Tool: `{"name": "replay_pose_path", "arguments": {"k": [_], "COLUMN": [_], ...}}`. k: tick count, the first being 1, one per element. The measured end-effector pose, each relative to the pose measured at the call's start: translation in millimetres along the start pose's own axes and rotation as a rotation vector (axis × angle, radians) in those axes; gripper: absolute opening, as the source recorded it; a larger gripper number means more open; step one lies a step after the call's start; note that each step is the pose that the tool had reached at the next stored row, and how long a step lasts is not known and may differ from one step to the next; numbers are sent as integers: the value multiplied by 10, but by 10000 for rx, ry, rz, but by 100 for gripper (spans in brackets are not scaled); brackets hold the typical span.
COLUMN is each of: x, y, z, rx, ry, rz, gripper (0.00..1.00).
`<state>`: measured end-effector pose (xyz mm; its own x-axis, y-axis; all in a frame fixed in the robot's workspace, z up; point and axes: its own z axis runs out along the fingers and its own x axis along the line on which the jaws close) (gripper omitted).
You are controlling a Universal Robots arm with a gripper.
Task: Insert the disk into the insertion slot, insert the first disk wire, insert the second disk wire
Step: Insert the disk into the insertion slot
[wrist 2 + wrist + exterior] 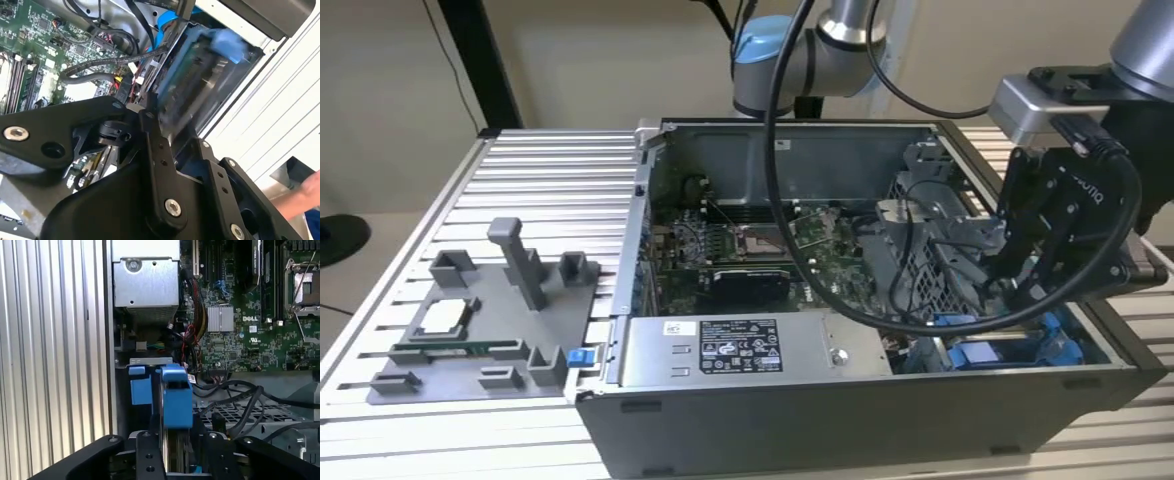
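Black fingers (pixel 148 458) of the gripper (pixel 177 442) clamp the disk (pixel 176 399) between them. The first wrist view shows it edge-on, blue carrier frame foremost, near the green motherboard (pixel 250 335). The second wrist view shows the disk's broad face instead, smeared. The exterior view places the gripper inside the computer case (pixel 854 420) at that view's right, just above the blue-tabbed insertion slot (pixel 994 352).

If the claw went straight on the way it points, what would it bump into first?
The claw grips the disk, so the disk leads. Straight ahead, it would probably meet the insertion slot with its blue tabs in the case corner, though depth is hard to judge.
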<state>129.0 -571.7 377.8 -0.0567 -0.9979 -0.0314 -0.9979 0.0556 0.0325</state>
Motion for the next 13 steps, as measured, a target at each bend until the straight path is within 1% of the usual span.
{"name": "replay_pose_path", "arguments": {"k": [1,4,5,6,8,11,13], "x": [0,-5,-9,-22,-65,-162,-219], "y": [0,5,8,13,25,42,45], "z": [-14,-139,-170,-185,-191,-184,-164], "rx": [0,0,2,10,34,56,64], "ry": [1,-2,-4,-13,-22,-75,-103], "rz": [0,0,-2,0,-1,-5,-14], "gripper": [100,100,100,100,100,100,100]}}
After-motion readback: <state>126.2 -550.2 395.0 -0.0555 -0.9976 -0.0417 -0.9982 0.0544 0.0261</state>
